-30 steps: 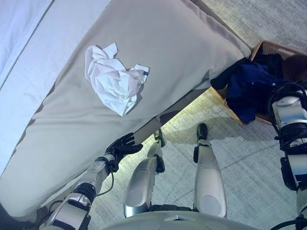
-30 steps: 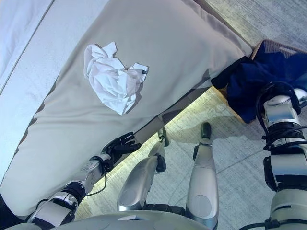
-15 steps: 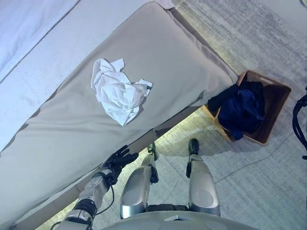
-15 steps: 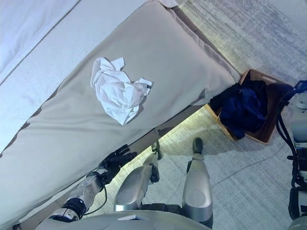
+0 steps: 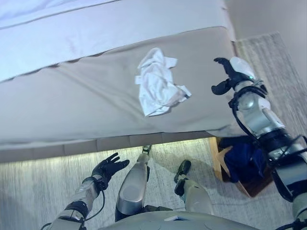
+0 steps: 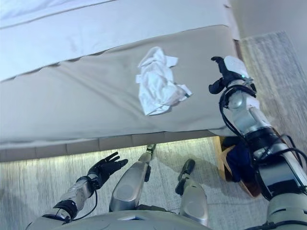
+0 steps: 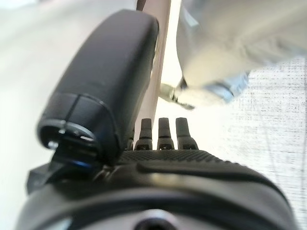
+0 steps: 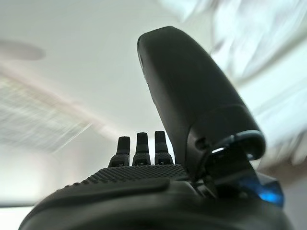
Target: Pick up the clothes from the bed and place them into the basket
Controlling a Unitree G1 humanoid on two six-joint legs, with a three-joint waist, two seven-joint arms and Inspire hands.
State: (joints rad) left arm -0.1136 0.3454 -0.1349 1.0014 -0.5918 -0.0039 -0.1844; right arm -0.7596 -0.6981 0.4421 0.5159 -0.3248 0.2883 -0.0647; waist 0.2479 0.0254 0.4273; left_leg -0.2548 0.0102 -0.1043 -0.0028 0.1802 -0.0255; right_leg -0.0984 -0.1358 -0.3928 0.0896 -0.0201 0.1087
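Clothes (image 5: 159, 85) (white, crumpled) lie on beige bed (image 5: 72, 110).

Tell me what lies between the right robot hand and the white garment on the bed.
Only bare beige bedcover: in the left eye view nothing sits between the open right robot hand and the crumpled white garment.
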